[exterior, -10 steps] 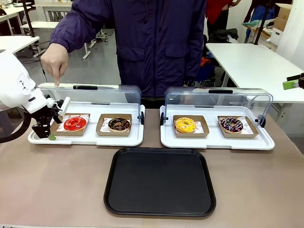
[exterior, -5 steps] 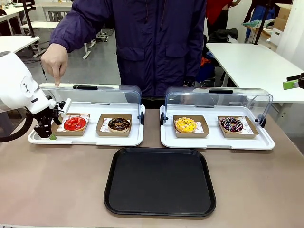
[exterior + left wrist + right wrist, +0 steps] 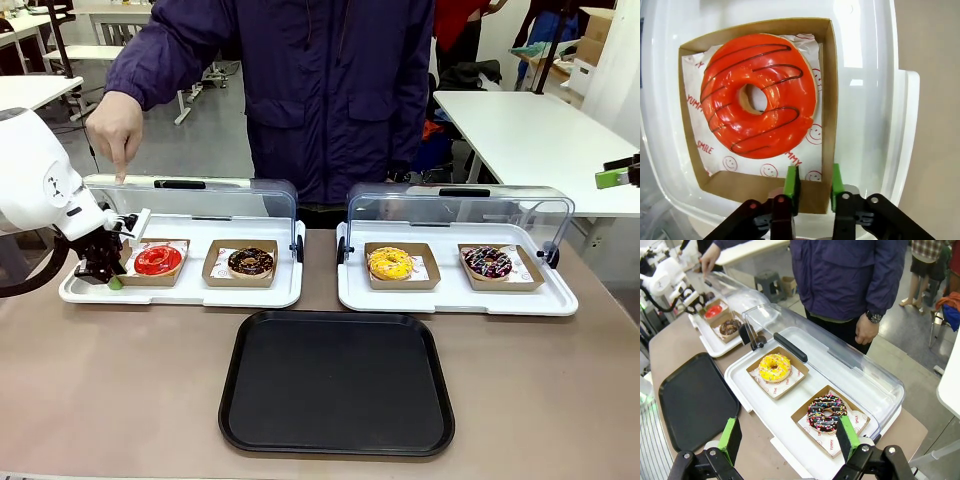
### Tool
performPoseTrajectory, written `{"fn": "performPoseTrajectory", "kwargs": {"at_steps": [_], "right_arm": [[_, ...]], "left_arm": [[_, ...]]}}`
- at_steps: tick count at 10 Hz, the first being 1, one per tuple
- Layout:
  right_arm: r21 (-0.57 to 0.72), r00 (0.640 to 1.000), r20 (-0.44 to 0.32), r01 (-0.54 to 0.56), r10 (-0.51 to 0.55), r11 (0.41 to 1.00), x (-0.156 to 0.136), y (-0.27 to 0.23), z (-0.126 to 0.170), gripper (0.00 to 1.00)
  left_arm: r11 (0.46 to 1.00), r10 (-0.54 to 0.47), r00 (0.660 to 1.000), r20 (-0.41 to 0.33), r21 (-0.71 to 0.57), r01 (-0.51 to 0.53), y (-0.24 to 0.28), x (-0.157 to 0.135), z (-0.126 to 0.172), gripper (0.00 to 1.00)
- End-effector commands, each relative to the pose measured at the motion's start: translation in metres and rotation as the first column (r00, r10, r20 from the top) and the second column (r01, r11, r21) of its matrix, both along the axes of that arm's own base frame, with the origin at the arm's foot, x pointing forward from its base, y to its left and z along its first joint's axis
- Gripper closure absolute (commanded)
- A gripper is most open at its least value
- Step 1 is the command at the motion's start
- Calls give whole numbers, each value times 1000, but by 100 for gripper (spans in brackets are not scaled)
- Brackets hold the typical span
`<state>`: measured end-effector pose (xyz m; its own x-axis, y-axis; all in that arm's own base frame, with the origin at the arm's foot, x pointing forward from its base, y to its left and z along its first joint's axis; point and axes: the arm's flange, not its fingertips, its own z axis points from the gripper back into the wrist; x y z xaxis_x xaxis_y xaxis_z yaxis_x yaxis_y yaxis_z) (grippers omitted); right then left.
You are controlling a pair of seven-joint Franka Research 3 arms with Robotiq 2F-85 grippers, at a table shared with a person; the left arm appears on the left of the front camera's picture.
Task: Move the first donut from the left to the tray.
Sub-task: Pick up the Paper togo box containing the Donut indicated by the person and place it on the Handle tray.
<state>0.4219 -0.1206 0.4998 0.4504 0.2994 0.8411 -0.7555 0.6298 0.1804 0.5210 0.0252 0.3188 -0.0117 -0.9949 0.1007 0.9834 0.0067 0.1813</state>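
The first donut from the left [image 3: 158, 260], red-glazed with thin dark stripes, sits in its shallow brown cardboard holder [image 3: 827, 90] on a white printed paper liner [image 3: 809, 146]. The holder is in the left half of a white tray [image 3: 180, 296] that stands toward the far left corner of the tabletop [image 3: 120, 400], with its clear domed lid [image 3: 200, 205] tipped up behind it. The left tool [image 3: 103, 272] is down at the holder's left end. In the left wrist view its green pads [image 3: 792, 184] stand on either side of one corner of the holder with only a narrow gap between them, one inside the wall and one outside. I cannot tell whether they are pressing on the cardboard. A chocolate donut [image 3: 250, 262] in its own holder fills the right half of the same white tray. The tray [image 3: 337, 385], black with a raised rim, lies at the middle of the tabletop toward the near edge, just in front of the two white trays and apart from the red donut. The second white tray [image 3: 460, 298], toward the far right corner, holds a yellow donut [image 3: 390, 263] and a sprinkled dark donut [image 3: 488, 262] under its raised lid. The right tool [image 3: 788, 427] hangs off to the right of that tray with its fingers spread wide, holding nothing. At the far edge stands a person in a dark jacket, whose hand [image 3: 117, 125] points one finger down at the left lid's far corner.
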Motion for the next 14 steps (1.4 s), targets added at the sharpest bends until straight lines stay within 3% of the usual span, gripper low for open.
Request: {"fn": "performPoseTrajectory", "kwargs": {"at_steps": [1,4,5,6,10,12,14], "right_arm": [[17,1000,27,-3,2,1000,4,0,0,0],[17,1000,27,-3,2,1000,4,0,0,0],[17,1000,27,-3,2,1000,4,0,0,0],[17,1000,27,-3,2,1000,4,0,0,0],[17,1000,27,-3,2,1000,4,0,0,0],[17,1000,27,-3,2,1000,4,0,0,0],[17,1000,27,-3,2,1000,4,0,0,0]], "left_arm": [[1000,20,1000,-7,19,-20,-2,1,2,100],[1000,16,1000,-24,27,-16,0,3,1,100],[998,44,999,-22,-33,-44,0,7,-4,100],[1000,5,1000,-3,8,-5,0,0,0,100],[1000,9,1000,-3,5,-9,-1,1,0,98],[998,63,994,93,-33,-60,-5,-11,33,98],[997,52,989,140,-56,-45,-19,-25,66,98]]}}
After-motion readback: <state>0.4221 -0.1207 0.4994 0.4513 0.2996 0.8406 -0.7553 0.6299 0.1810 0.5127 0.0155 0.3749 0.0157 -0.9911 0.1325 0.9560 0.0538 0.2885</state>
